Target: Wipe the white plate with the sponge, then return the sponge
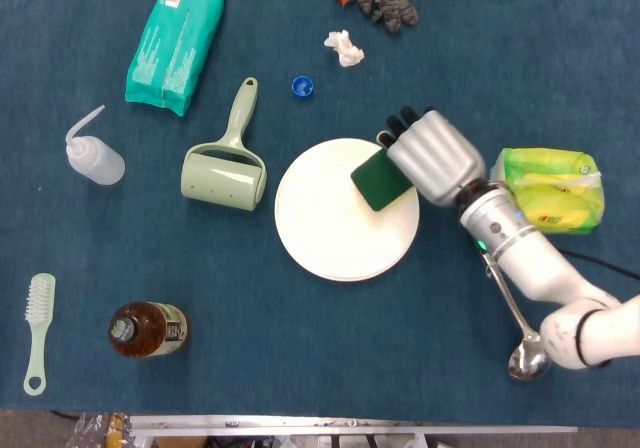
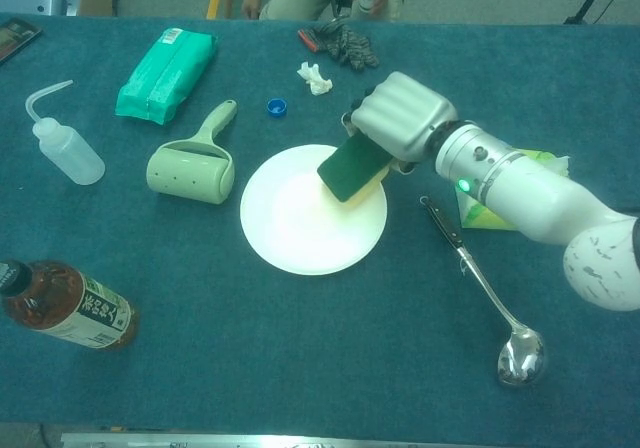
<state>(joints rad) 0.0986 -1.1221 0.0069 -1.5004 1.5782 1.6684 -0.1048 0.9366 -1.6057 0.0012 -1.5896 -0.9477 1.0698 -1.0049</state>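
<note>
The round white plate [image 1: 335, 223] [image 2: 300, 228] lies in the middle of the blue table. My right hand [image 1: 432, 155] [image 2: 400, 116] grips a sponge [image 1: 377, 180] [image 2: 350, 167] with a dark green face and a yellow body. It holds the sponge tilted over the plate's right rim, near the far side. Whether the sponge touches the plate I cannot tell. My left hand shows in neither view.
A green lint roller [image 1: 225, 168] lies left of the plate, with a blue cap [image 1: 303, 87] beyond it. A yellow-green tissue pack [image 1: 550, 188] and a metal spoon [image 2: 485, 293] lie to the right. A tea bottle [image 1: 148, 329], squeeze bottle [image 1: 95, 156] and brush [image 1: 38, 333] are at the left.
</note>
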